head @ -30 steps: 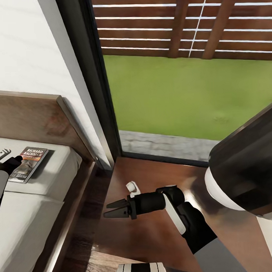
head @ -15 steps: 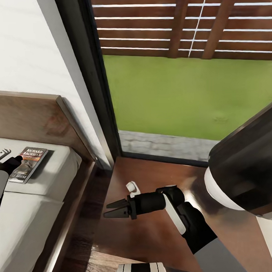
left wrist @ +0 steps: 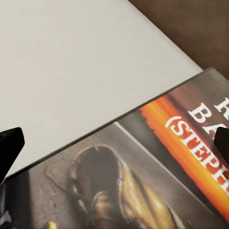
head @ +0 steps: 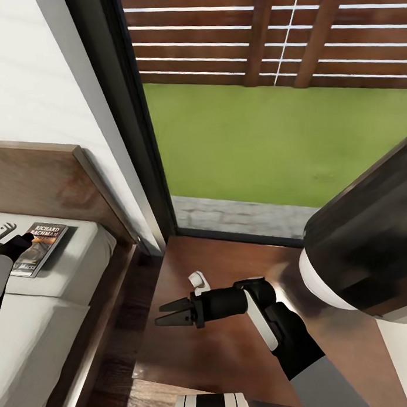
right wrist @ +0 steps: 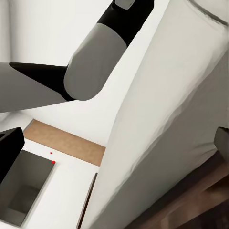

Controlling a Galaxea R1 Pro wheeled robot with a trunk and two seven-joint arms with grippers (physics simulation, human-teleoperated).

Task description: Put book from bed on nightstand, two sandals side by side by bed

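The whole robot has shifted, while the left gripper (head: 17, 242), parted, hovers over the dark Richard Bachman paperback book (head: 39, 248) on the pale grey mattressed bed (head: 77, 272), which it should pinch by an edge, the right gripper (head: 166, 313) released above the glossy dark brown nightstand (head: 232, 355).

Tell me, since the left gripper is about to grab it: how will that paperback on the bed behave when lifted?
The book looks thin, so it is probably light and may bend if pinched by one edge. It lies flat on the soft mattress, so a finger could likely press under its edge. Its cover looks smooth, perhaps slippery.
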